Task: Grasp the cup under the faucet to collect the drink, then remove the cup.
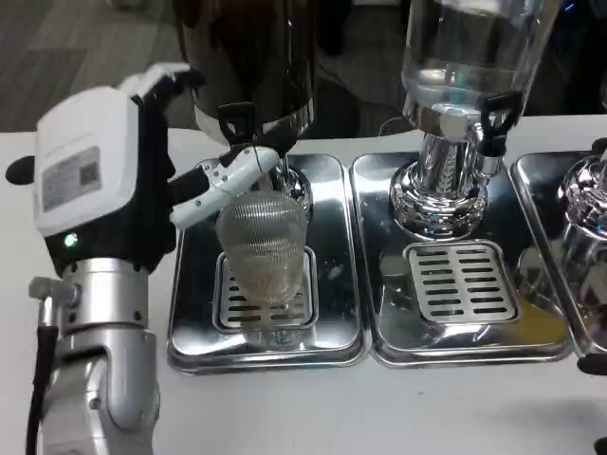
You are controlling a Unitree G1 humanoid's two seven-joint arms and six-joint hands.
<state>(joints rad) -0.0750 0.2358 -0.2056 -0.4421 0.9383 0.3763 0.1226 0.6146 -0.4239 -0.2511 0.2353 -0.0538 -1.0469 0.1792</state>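
A clear ribbed cup [263, 248] stands on the left drip tray [194, 313], its upper end up near the black faucet [239, 123] of the dark steel dispenser [251, 57]. My left hand [142, 180] is at the faucet above the cup. The cup stands on the slotted grate [228, 305]. I cannot tell whether any drink is inside it.
A second dispenser with a clear tank [469, 47] and chrome base [441, 190] stands over the middle drip tray [389, 332]. A third chrome unit [583, 204] sits at the right edge. White table [379, 408] lies in front.
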